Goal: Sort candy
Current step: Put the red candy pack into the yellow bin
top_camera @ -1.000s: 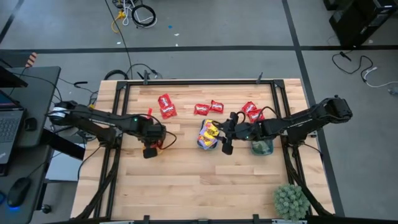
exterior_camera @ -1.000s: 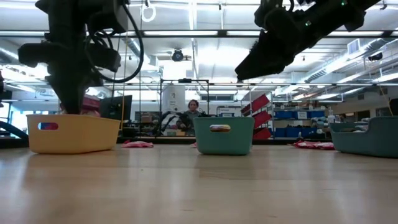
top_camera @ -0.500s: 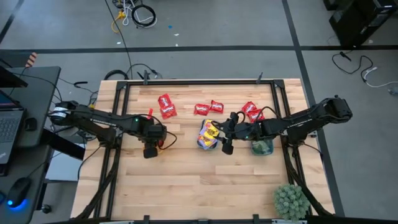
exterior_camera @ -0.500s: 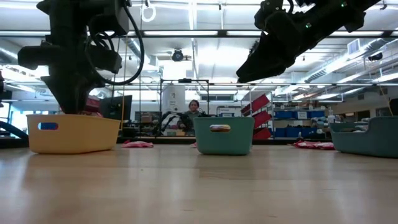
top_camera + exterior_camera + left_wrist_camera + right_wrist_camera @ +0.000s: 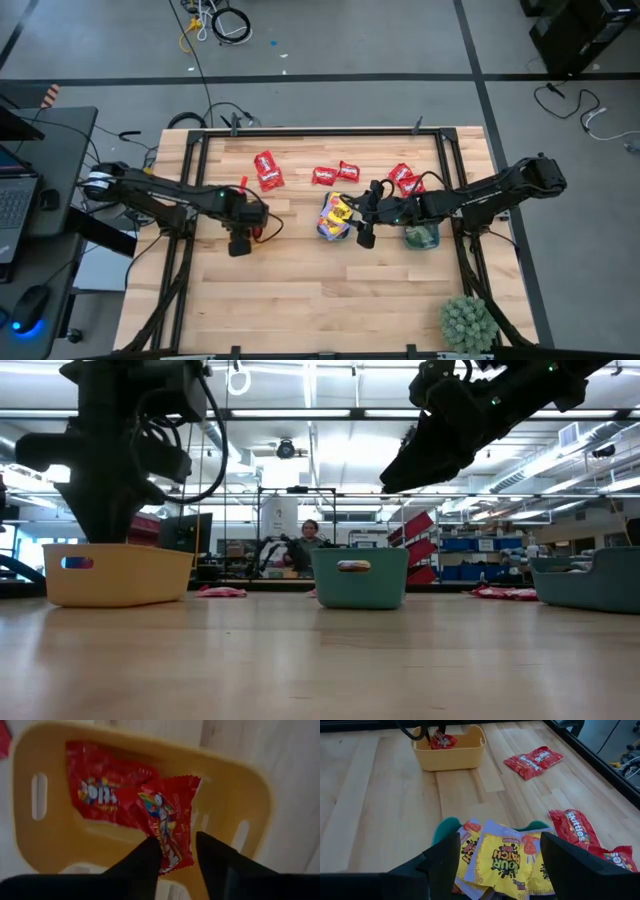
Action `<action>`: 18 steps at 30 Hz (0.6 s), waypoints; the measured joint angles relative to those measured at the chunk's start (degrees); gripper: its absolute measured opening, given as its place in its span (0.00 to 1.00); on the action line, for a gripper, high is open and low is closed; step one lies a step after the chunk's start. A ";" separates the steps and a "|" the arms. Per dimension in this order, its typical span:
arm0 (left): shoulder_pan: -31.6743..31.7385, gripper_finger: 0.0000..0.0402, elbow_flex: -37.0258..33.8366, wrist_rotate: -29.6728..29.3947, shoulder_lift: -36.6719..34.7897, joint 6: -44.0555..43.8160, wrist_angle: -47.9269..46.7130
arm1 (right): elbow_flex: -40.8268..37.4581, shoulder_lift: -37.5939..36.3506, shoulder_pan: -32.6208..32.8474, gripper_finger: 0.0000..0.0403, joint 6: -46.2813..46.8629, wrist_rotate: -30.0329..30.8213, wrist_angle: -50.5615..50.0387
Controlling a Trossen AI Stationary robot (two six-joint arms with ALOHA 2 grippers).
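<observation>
A yellow tray holds two red candy packets. My left gripper hangs over it, pointing down, open. Its fingers stand on either side of the lower end of the upper red packet, which lies tilted in the tray. My right gripper hovers open, slanting down, above a teal tray filled with yellow packets. More red packets lie flat on the table's far half.
A second teal tray with greenish packets sits under my right arm. A spiky green plant stands at the near right corner. A black frame runs along the table's edges. The near half of the wooden table is bare.
My left gripper has opened above the yellow tray without moving away, and the red packet now lies in the tray. My right arm has kept still.
</observation>
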 joint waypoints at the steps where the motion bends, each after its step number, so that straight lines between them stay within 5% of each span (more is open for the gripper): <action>1: -0.09 0.28 0.00 0.00 0.27 0.00 -0.47 | 0.00 0.00 0.00 0.65 0.00 0.00 -0.02; 5: -0.96 0.15 -0.01 0.03 0.45 -1.66 -0.32 | 0.00 0.00 0.00 0.65 -0.03 0.00 -0.07; 8: -1.69 0.15 -0.01 0.07 0.50 -1.86 0.51 | 0.00 0.00 0.00 0.65 -0.04 0.00 -0.02; 18: -1.98 0.50 1.81 -2.61 0.49 -7.83 0.12 | 0.00 0.00 0.00 0.69 -0.04 -0.04 0.03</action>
